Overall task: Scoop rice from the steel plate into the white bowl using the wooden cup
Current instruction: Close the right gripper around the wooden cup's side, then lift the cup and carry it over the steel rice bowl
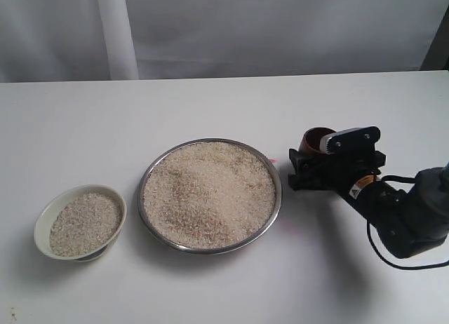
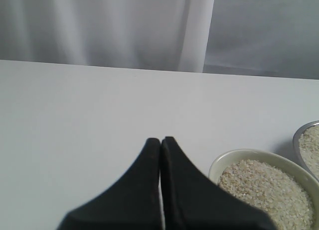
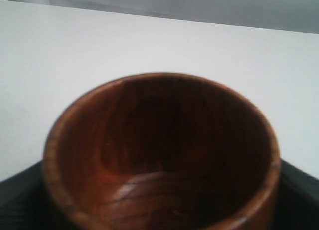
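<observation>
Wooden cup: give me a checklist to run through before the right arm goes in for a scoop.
1. Hold on the wooden cup: ok. The right gripper has a finger on each side of it.
2. Cup empty: ok. No grains show in its dark inside.
3. Rice to scoop: ok. The steel plate is well filled.
4. Way to the plate: ok. The cup sits just beside the plate's rim, with nothing between them.
5. Room in the white bowl: ok, but limited. It holds rice just below the rim.
6. Left gripper out of the way: cannot tell. It is shut and near the bowl, but outside the exterior view.
</observation>
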`<move>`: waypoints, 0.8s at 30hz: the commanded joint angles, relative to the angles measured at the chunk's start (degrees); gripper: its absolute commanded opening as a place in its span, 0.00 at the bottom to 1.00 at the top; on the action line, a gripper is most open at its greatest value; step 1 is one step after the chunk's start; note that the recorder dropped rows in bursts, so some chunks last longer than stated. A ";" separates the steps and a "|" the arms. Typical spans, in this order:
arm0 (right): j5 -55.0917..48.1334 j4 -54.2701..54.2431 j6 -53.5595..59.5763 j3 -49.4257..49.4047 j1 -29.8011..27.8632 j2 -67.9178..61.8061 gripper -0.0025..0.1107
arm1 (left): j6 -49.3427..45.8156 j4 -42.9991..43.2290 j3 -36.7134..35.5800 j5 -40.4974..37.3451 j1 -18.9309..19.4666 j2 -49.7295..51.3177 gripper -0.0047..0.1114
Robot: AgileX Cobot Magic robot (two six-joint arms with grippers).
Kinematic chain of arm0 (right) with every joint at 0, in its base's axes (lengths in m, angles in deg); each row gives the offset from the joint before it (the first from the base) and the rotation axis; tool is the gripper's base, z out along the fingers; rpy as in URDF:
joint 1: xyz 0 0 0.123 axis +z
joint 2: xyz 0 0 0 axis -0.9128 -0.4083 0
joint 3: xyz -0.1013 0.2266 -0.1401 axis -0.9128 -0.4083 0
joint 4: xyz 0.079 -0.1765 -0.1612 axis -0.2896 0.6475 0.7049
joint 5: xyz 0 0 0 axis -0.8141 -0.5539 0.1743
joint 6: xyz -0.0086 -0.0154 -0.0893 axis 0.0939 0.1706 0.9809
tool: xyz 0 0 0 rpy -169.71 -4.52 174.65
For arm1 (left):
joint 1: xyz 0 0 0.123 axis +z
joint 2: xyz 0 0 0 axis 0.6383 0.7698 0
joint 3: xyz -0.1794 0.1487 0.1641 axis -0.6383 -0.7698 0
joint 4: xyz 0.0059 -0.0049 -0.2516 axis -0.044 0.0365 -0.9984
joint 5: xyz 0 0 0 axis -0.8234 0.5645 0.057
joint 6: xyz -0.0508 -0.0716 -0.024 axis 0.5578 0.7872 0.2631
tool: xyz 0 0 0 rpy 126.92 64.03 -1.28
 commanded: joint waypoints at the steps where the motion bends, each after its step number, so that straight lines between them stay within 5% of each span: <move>1: -3.45 3.15 0.00 0.12 -0.31 0.65 0.02 | 0.11 0.18 -0.04 0.43 -0.37 0.02 0.04; 7: -27.37 3.19 8.58 0.12 -0.31 19.19 0.02 | 0.11 0.18 -0.04 0.43 -0.37 0.02 0.04; 11: -61.66 13.29 11.20 8.47 2.33 34.51 0.02 | 0.11 0.18 -0.04 0.43 -0.37 0.02 0.04; 14: -87.86 24.90 15.98 20.35 11.01 38.81 0.02 | 0.11 0.18 -0.04 0.43 -0.37 0.02 0.04; 24: -105.18 39.54 22.45 34.62 27.52 30.76 0.02 | 0.11 0.18 -0.04 0.43 -0.37 0.02 0.04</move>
